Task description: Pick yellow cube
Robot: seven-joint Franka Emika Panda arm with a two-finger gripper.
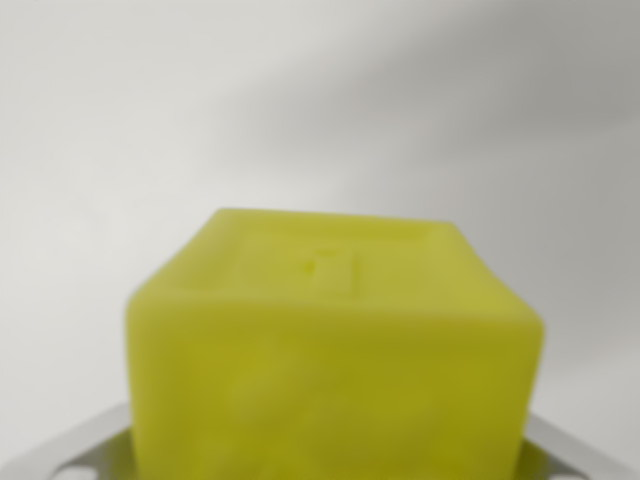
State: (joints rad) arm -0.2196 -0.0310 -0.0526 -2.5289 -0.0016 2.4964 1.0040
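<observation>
Wrist cam is basically filled by the yellow cube (pixel 335 350), sitting low centre against a plain white surface (pixel 300 100). The gripper's closed on it. I reckon it's grasped and lifted clear of the surface; next I'd keep holding it.

Robot body visible only at the bottom edge of the wrist view. Two pale grey, metallic-looking pieces of the gripper (pixel 330 470) show there, one in each lower corner. The left piece (pixel 70 455) is a flat, angled bar with a lighter upper edge and a rounded dark cut-out or slot near the frame bottom. The right piece (pixel 580 455) is similar, sloping the opposite way. Both are out of focus; screws, markings and cables cannot be made out.
</observation>
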